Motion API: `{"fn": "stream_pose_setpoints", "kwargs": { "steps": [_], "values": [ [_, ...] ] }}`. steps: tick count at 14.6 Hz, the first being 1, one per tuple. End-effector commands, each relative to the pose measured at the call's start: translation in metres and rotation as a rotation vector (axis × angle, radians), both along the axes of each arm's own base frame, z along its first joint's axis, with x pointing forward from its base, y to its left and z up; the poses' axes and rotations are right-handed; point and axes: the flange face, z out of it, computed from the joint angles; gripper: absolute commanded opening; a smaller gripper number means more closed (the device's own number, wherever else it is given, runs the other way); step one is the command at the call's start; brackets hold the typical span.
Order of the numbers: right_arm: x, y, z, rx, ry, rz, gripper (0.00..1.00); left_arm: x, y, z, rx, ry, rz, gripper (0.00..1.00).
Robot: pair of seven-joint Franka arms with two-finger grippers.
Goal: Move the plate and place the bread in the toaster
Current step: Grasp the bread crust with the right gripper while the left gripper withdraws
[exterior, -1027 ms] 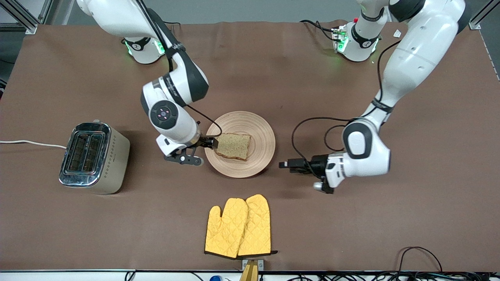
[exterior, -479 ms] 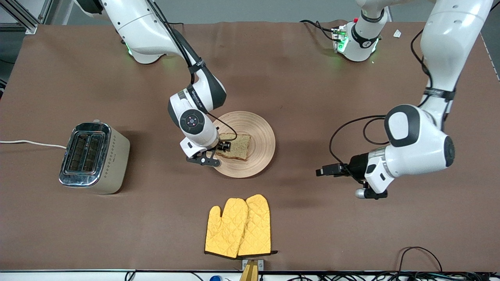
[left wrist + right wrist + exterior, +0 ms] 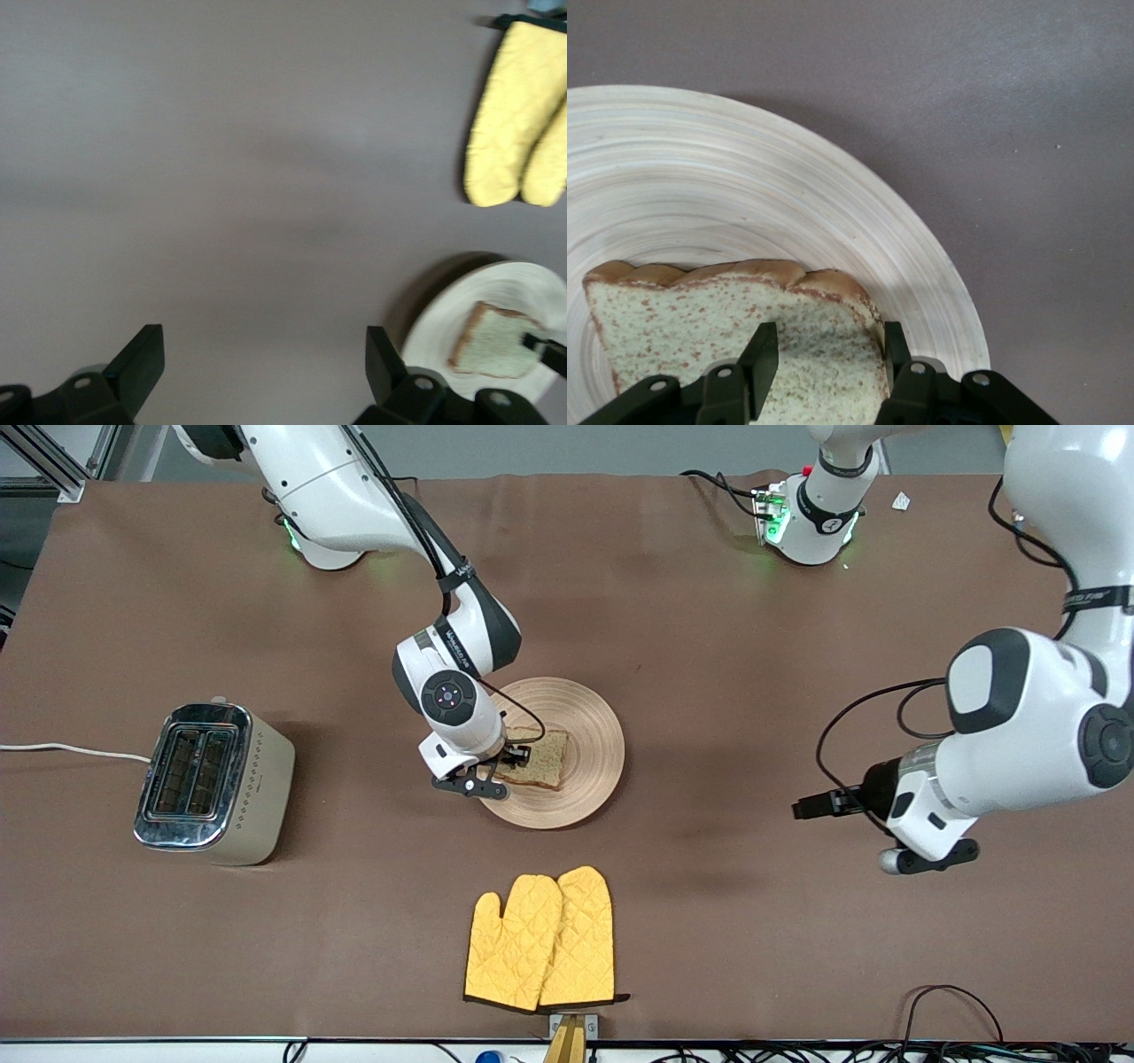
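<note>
The pale wooden plate (image 3: 586, 722) lies mid-table with the brown bread slice (image 3: 544, 758) on it. My right gripper (image 3: 517, 756) is down at the slice's end nearest the toaster. In the right wrist view its jaws (image 3: 828, 348) stand apart astride a corner of the bread (image 3: 691, 328): one finger over the crumb, the other at the crust, above the plate (image 3: 762, 168). The cream and chrome toaster (image 3: 214, 779) stands toward the right arm's end, slots up. My left gripper (image 3: 804, 808) is open and empty, over bare table toward the left arm's end (image 3: 266, 354).
A pair of yellow quilted oven mitts (image 3: 541, 939) lies nearer the front camera than the plate, also in the left wrist view (image 3: 518, 115). The toaster's white cord (image 3: 71, 750) runs off the table's end. Cables lie along the front edge.
My right gripper moved from beside the plate's rim onto the bread's end. My left arm drew away from the plate toward its own end of the table and rose.
</note>
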Motion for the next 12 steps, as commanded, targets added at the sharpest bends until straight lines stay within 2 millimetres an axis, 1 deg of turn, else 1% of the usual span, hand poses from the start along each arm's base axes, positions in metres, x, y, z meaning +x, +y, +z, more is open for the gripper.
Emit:
{"fn": "stream_pose_setpoints", "kwargs": {
  "steps": [1,2,3,4,5,6,7,9,10,11,12],
  "values": [
    [-0.001,-0.003,-0.001,-0.001,-0.004,-0.016,0.57,-0.019,0.010,0.045,0.155,-0.028,-0.020,1.00],
    [-0.002,-0.004,-0.005,-0.005,0.000,-0.015,0.57,-0.025,0.022,0.070,0.214,-0.062,-0.019,1.00],
    [-0.002,-0.003,-0.007,-0.006,0.000,-0.014,0.57,-0.030,0.038,0.086,0.251,-0.079,-0.003,1.00],
    [-0.003,-0.003,-0.011,-0.010,0.003,-0.013,0.57,-0.038,0.045,0.097,0.270,-0.061,0.004,1.00],
    [-0.002,-0.004,-0.012,-0.009,0.001,-0.015,0.55,-0.045,0.049,0.111,0.283,-0.057,0.007,1.00],
    [-0.002,-0.004,-0.011,-0.009,0.001,-0.016,0.46,-0.053,0.054,0.126,0.295,-0.064,0.018,1.00],
    [-0.001,-0.006,-0.012,-0.012,0.007,-0.019,0.33,-0.059,0.060,0.137,0.304,-0.064,0.030,1.00],
    [0.000,-0.009,-0.010,-0.014,0.013,-0.027,0.06,-0.076,0.059,0.162,0.322,-0.069,0.037,1.00],
    [0.000,-0.009,-0.010,-0.014,0.013,-0.027,0.00,-0.085,0.070,0.177,0.343,-0.086,0.061,1.00],
    [0.000,-0.008,-0.009,-0.017,0.020,-0.024,0.00,-0.091,0.071,0.184,0.345,-0.087,0.067,1.00],
    [0.000,-0.008,-0.006,-0.021,0.030,-0.018,0.00,-0.097,0.078,0.190,0.347,-0.079,0.059,1.00]
  ]
}}
